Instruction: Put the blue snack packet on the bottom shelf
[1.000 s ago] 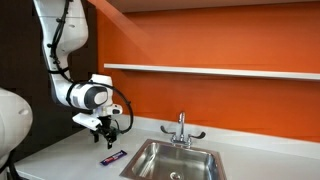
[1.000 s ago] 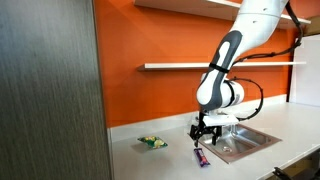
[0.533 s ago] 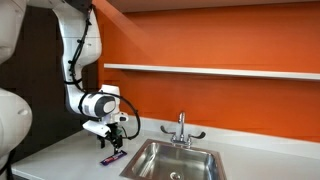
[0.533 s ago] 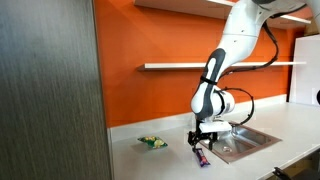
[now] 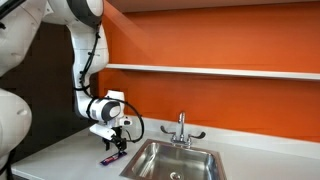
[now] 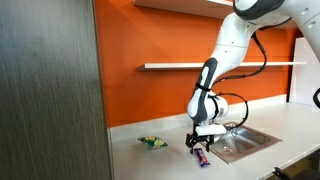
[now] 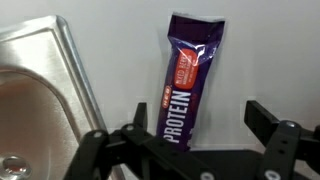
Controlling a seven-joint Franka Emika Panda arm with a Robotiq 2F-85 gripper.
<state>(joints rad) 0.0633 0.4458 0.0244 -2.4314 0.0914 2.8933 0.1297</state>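
Hovering over the blue snack packet (image 7: 191,75); gripper (image 5: 115,147) (jaws apart)

A white, rounded arm (image 6: 228,40) ends in angular black jaws.

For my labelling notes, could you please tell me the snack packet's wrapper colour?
The blue snack packet is dark purple-blue, clearest in the wrist view.

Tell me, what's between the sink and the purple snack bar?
Just bare countertop: in the wrist view an empty pale strip separates the sink and its metal rim from the blue snack packet.
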